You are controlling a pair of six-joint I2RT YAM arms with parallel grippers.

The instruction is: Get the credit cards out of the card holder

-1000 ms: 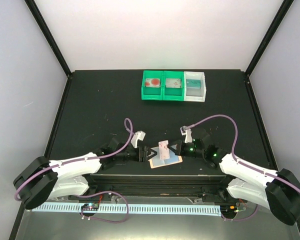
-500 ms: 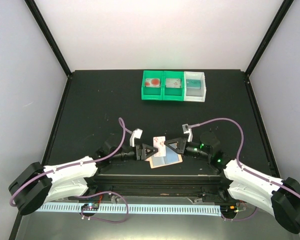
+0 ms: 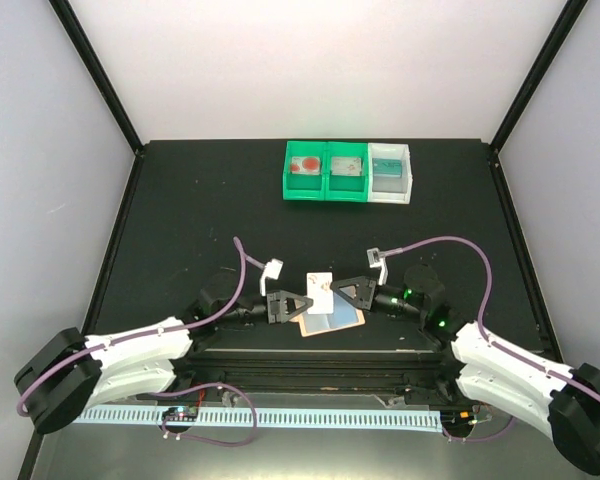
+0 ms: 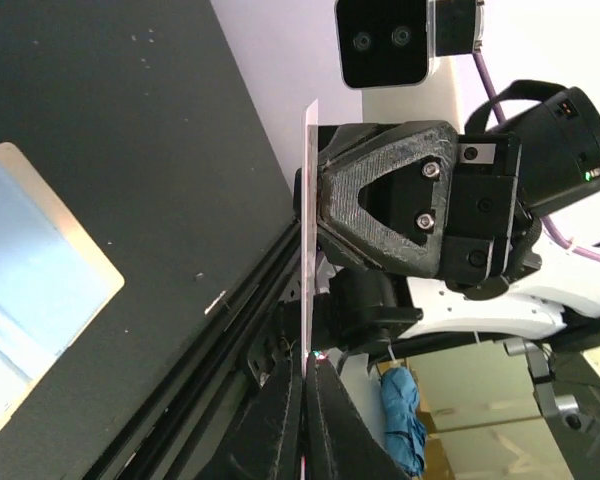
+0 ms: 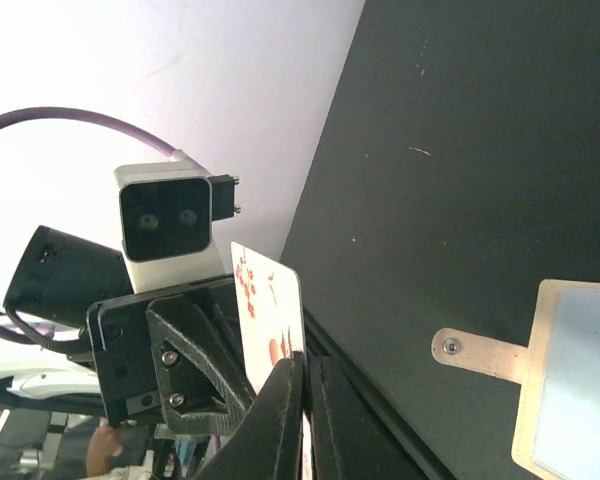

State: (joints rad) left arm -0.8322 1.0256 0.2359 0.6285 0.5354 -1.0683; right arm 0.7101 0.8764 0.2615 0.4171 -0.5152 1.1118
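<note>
A white credit card (image 3: 320,289) with red marks is held roughly flat well above the table, between both grippers. My left gripper (image 3: 305,302) is shut on the card's left end; in the left wrist view the card (image 4: 307,200) is edge-on, rising out of the closed fingertips (image 4: 298,400). My right gripper (image 3: 333,292) pinches the opposite end, its fingers (image 5: 290,400) close around the card (image 5: 268,300). The card holder (image 3: 336,320) lies open and flat on the table below them, blue-grey inside, tan rim, side tab (image 5: 470,350).
A green two-part bin (image 3: 325,172) and a white bin (image 3: 390,172) stand at the back of the black table, holding small items. The table's near edge rail (image 3: 310,352) runs just below the card holder. Purple cables loop over both arms.
My left gripper has closed on the card's left end. Both grippers and the card have shifted slightly away from the card holder.
</note>
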